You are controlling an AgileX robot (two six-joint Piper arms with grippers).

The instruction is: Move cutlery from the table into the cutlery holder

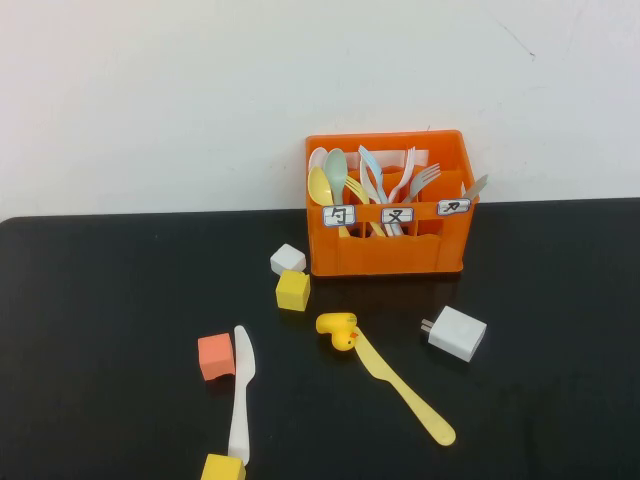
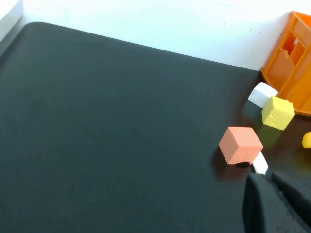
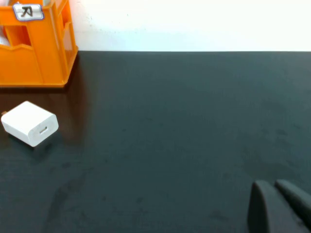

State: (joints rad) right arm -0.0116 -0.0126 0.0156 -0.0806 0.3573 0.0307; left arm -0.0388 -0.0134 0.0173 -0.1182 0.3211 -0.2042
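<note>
2 knives lie on the worktop, a third already in the crate. White knife: lower left of centre in the high view, long axis near vertical in frame, orange cube just beside its blade, yellow cube at its handle end. Yellow knife: lower centre, axis diagonal toward lower right, duck touching its blade end; charger near.

Neither arm is seen in the high view. Left pincer: fingers closed, nothing gripped, white knife tip just beyond them. Right pincer: closed, empty, over bare worktop, well apart from the charger.

Judged: left arm nearer the white knife; jaws to be set across its long axis.
</note>
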